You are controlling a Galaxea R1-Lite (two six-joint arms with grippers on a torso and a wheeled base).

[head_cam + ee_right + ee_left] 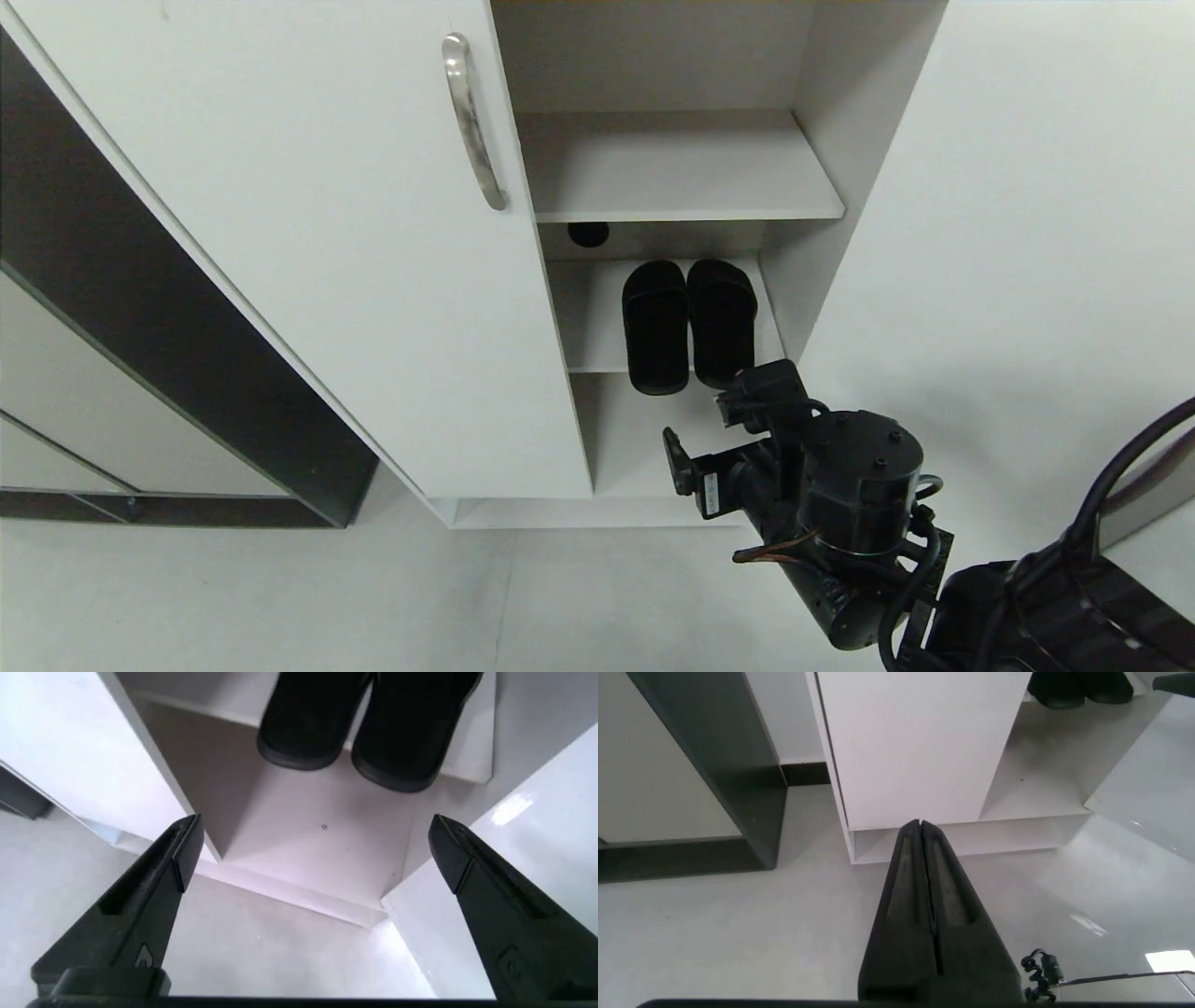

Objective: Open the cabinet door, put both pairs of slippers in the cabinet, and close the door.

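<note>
A pair of black slippers [689, 322] [374, 719] lies side by side on the lower shelf [588, 317] of the white cabinet, heels slightly over the shelf's front edge. The cabinet's right door [1008, 233] stands swung open; the left door [327, 233] with its metal handle [471, 121] is closed. My right gripper [707, 431] [316, 831] hangs open and empty just in front of and below the slippers, at the bottom compartment. My left gripper [920, 831] is shut and empty, low over the floor, pointing at the cabinet's base [962, 840].
An upper shelf [681, 168] above the slippers is bare. A dark panel [140, 308] runs along the wall left of the cabinet. Light floor [373, 597] spreads in front of the cabinet.
</note>
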